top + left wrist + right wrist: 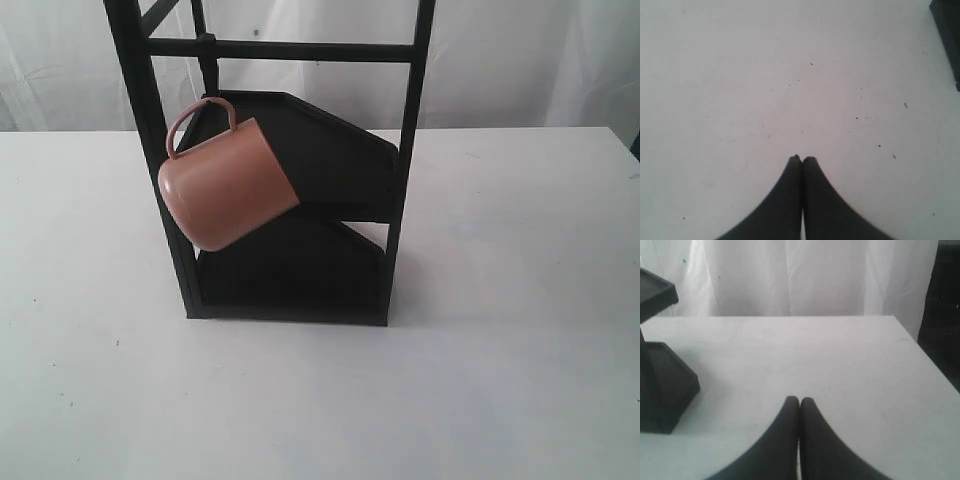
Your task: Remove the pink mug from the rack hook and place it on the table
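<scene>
The pink mug (228, 187) hangs tilted by its thin loop handle from the rack hook (207, 68), a black peg below the top crossbar of the tall black rack (400, 190). Neither gripper shows in the exterior view. In the left wrist view my left gripper (801, 159) is shut with nothing in it, over the speckled white table (765, 90). In the right wrist view my right gripper (800, 400) is likewise shut and empty above the table (840, 355), with the rack's shelves (662, 385) off to one side. The mug appears in neither wrist view.
A white curtain (520, 60) hangs behind the table. The table's side edge (932, 360) drops off to a dark area in the right wrist view. A corner of the rack's base (947, 35) shows in the left wrist view.
</scene>
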